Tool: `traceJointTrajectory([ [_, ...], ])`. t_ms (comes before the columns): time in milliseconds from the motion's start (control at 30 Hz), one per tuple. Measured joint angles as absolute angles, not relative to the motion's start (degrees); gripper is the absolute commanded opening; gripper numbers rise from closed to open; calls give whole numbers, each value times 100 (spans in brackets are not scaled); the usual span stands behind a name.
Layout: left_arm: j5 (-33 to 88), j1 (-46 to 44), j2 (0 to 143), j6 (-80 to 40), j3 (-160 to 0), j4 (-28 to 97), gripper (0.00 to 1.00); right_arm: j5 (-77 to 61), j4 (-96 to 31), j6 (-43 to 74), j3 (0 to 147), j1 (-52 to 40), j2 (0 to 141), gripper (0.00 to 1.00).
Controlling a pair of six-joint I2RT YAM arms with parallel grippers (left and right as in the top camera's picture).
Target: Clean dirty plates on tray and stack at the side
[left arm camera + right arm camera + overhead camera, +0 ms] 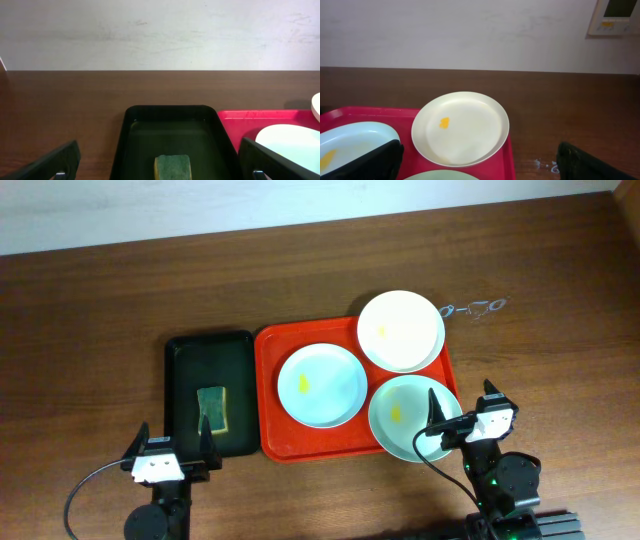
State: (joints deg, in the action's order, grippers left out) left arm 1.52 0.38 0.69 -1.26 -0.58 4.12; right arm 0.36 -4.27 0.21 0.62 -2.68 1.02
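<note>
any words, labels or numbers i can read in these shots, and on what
None can be read.
Wall panel, right wrist view: a small yellow label, too blurred to read.
White plate, pale blue plate, pale green plate, red tray, black tray, sponge: no print visible.

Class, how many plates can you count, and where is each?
3. White plate at the far right corner of the red tray; pale blue plate mid-tray; pale green plate overhanging its near right corner. None seems hidden.
</note>
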Motion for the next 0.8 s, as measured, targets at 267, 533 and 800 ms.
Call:
traceJointTrajectory([
  [267, 154, 38, 69, -126, -58, 412, 99, 36, -427, 19, 62, -268, 102, 98],
  [533, 154, 38, 69, -126, -58, 412, 99, 36, -427, 21, 62, -268, 102, 98],
  [800, 152, 38, 69, -126, -58, 412, 99, 36, -427, 16, 62, -268, 102, 98],
])
